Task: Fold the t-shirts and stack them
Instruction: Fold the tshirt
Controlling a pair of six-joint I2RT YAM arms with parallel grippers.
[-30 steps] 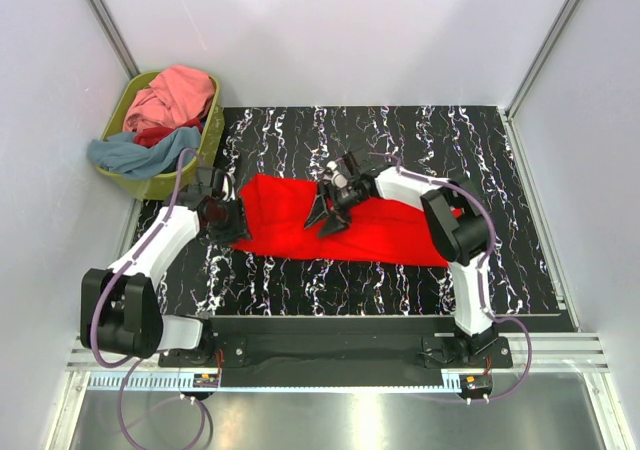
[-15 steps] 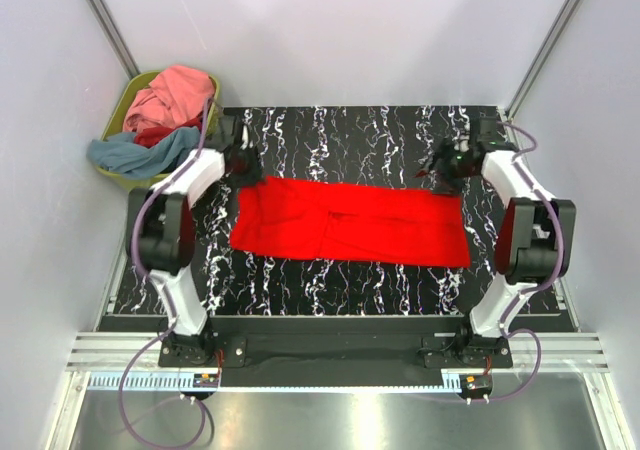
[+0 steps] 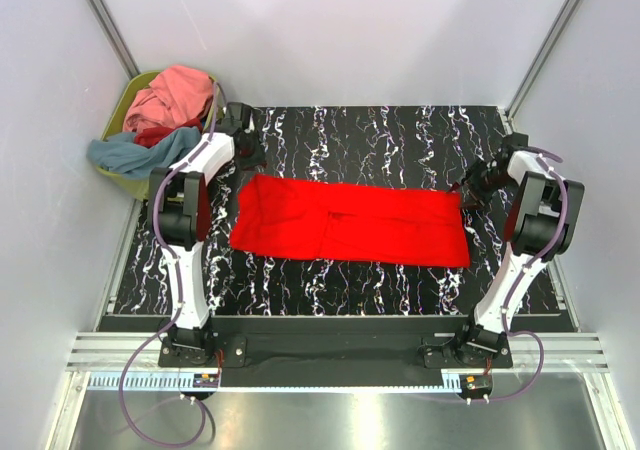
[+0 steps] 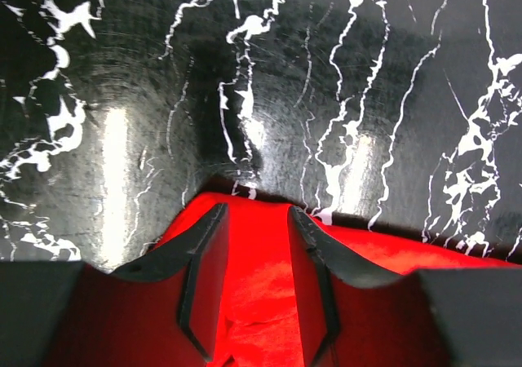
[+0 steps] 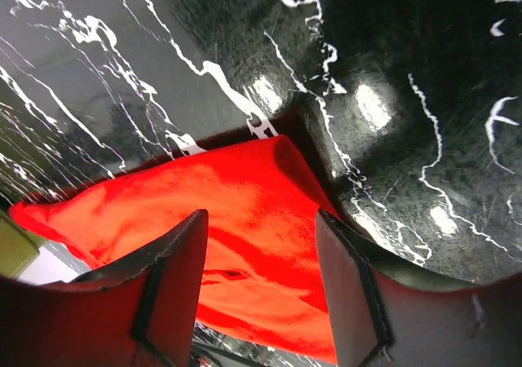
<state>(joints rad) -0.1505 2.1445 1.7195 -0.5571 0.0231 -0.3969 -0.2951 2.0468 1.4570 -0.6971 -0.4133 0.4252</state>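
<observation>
Bright red t-shirt [image 3: 350, 220] lies flat on the black, white-veined table [image 3: 350, 135]. It forms a long band running left to right across the middle, with its edges slightly uneven and a few soft creases near the centre.

We note the left gripper [image 3: 243, 153] at the band's far-left corner, low over the table. In the left wrist view its two black fingers stand apart around the left gripper [image 4: 257, 212] midpoint. Red cloth [image 4: 261, 318] shows in the gap and beneath them, and its edge ends just past the tips. The jaws are spread, with nothing pinched.

The right gripper [image 3: 472, 185] sits at the far-right corner of the band. In its wrist view the right gripper [image 5: 261, 216] has its fingers set wide. The corner of the red cloth [image 5: 245, 179] lies flat on the table below and between them. These jaws are spread too, and the cloth is not clamped.

An olive-green basket [image 3: 150, 183] stands off the table's far-left corner, well apart from the spread shirt. It holds a heap:
- a pink t-shirt [image 3: 180, 92] on top at the far side
- a grey-blue t-shirt [image 3: 135, 153] draped over the near-left rim
- a darker red t-shirt [image 3: 160, 133] showing between the other two
</observation>
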